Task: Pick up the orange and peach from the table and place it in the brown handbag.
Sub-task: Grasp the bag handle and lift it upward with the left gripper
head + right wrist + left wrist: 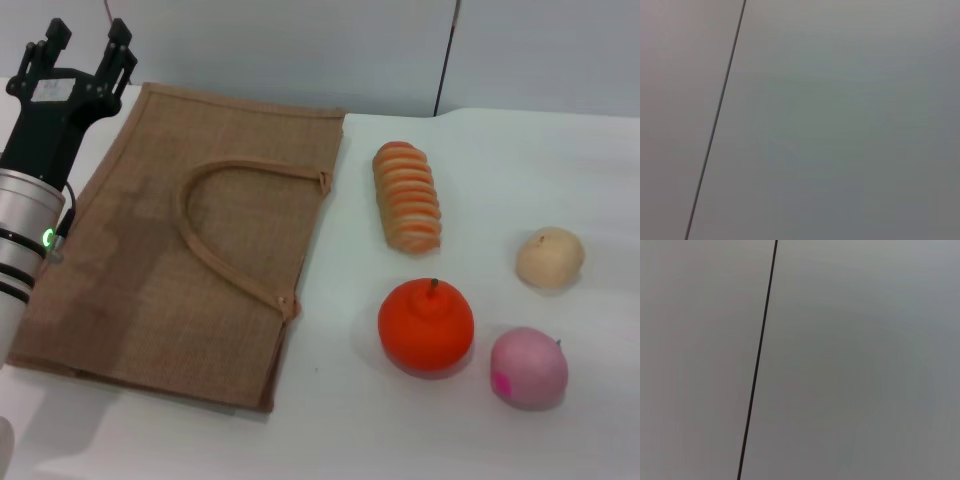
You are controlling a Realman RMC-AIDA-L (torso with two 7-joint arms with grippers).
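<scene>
Left gripper (88, 55) jaws look apart, far from the orange (426, 325) and peach (529, 367); the flat brown handbag (150, 300) could block drop-ins.

table (560, 160): white, holds all the things
bag (150, 300): brown, lies flat at the 9 o'clock side, handles on top
bread (406, 196): striped loaf near the middle, a bit toward 1 o'clock, just beside the bag
orange (426, 325): at 5 o'clock, below the bread
peach (528, 368): pink, at 4 o'clock, just beside the orange
cream fruit (549, 258): at 3 o'clock, above the peach, apart from it
</scene>
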